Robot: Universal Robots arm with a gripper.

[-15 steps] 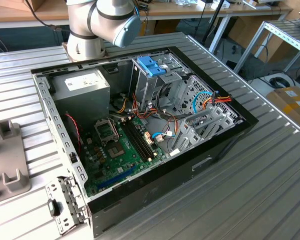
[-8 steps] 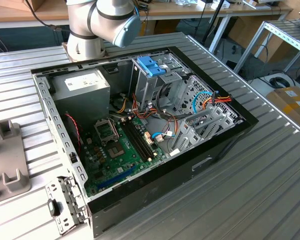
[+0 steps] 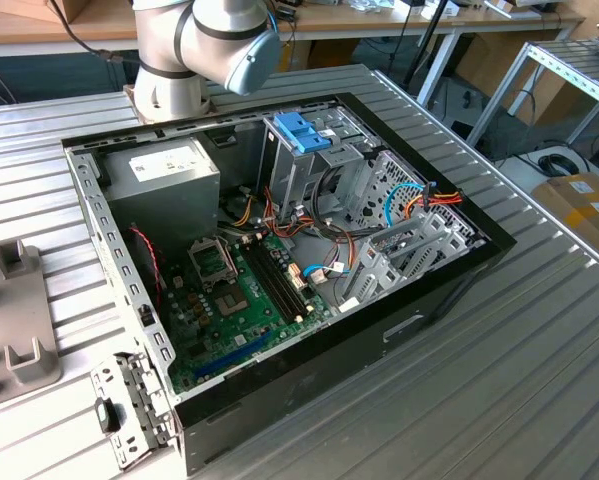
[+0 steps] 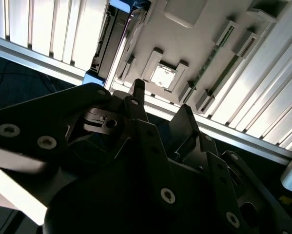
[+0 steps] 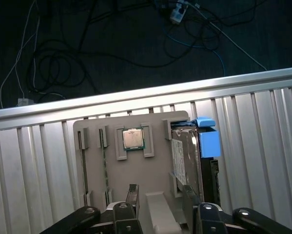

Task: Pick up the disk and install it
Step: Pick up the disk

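Now your gripper hangs partly open, holding nothing, above the grey parts tray; the disk (blue carrier frame) sits in the tray's end slot, near the processor chip.

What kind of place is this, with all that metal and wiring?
Probably a robotics lab or workshop: a robot arm stands beside an open computer case on a ribbed metal table, with workbenches behind.
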